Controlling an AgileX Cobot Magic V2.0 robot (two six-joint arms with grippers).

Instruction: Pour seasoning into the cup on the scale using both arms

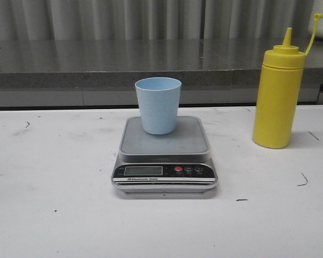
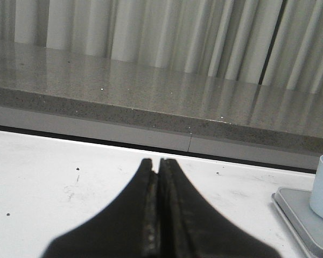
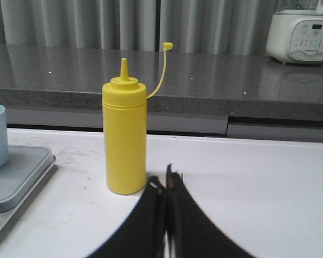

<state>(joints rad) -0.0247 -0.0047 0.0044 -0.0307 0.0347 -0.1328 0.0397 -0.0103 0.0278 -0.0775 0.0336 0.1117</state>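
Left end effector (image 2: 159,164): black fingers pressed together, nothing between them, held well above bare worktop (image 1: 54,215) to the left of the scale. Right end effector (image 3: 164,183): fingers likewise closed on nothing, held well above the worktop near the bottle and not touching it. Neither arm shows in the front view.

Worktop: white, scuffed, carrying all the task items. A grey stone ledge (image 1: 97,64) runs behind it, with a white appliance (image 3: 301,32) on it off to the right.

Scale (image 1: 165,156): centred, platform level, display facing the camera; reading too small to make out.

Seasoning bottle (image 1: 278,97): yellow, upright on the worktop, well apart from the scale on its right. Tip cover hangs off on its tether, so the nozzle is bare.

Cup (image 1: 158,105): pale blue, upright on the platform, toward its back edge. Inside not visible.

Progress, as judged: the cup is already placed and the nozzle already uncapped. Gripping the bottle, carrying it over, tipping and pouring all remain. Task barely begun.
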